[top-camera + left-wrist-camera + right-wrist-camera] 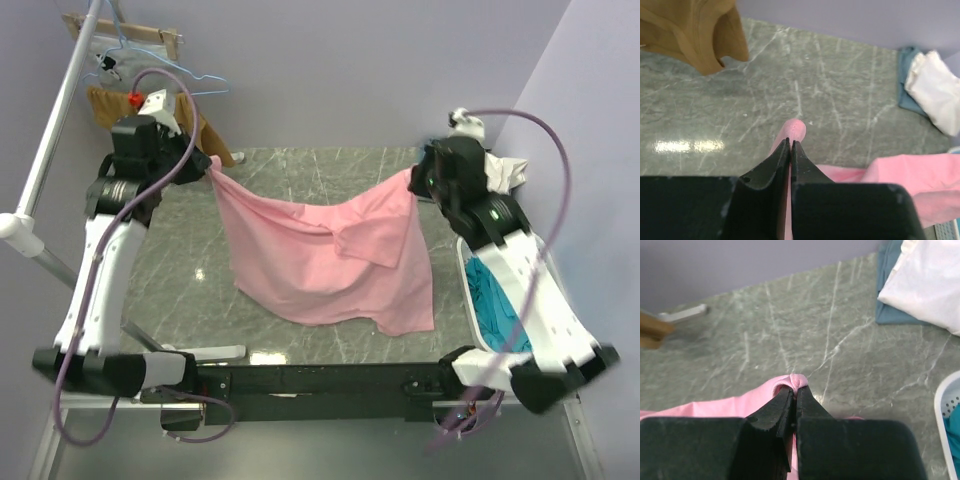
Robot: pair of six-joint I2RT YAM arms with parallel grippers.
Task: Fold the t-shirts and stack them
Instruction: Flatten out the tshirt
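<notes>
A light pink t-shirt point(330, 255) hangs stretched between my two grippers above the grey marble table point(190, 270), its lower part draped on the table. My left gripper point(212, 165) is shut on its left corner; the pink cloth point(796, 131) pokes out past the fingertips. My right gripper point(415, 180) is shut on its right corner point(799, 382). A cream-white t-shirt point(930, 280) lies folded on a grey-blue one point(890, 300) at the table's far right. Teal shirts point(492, 300) lie in a white basket.
A mustard-brown garment point(695, 30) hangs on a hanger at the far left, beside a metal rack pole point(50, 140). The white basket point(465, 290) stands at the right edge under my right arm. Lilac walls close the back and right.
</notes>
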